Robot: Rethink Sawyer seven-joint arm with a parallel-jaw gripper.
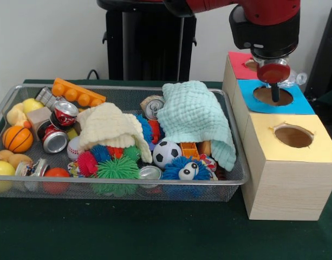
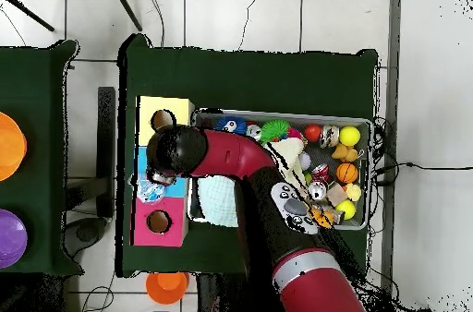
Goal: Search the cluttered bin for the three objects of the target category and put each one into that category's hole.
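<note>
My gripper hangs over the round hole with the blue surround in the pale wooden box. It appears shut on a see-through plastic bottle, which sticks out to the right at finger height above the hole. The overhead view shows this bottle's blue label beside the arm's head. The silver wire-mesh bin lies to the left of the box, full of toys. I see no other bottle in it. Two cloths hide part of its contents.
The red-surround hole lies behind the blue one and the yellow-surround hole in front. In the bin are a mint cloth, a cream cloth, soda cans, balls and spiky toys.
</note>
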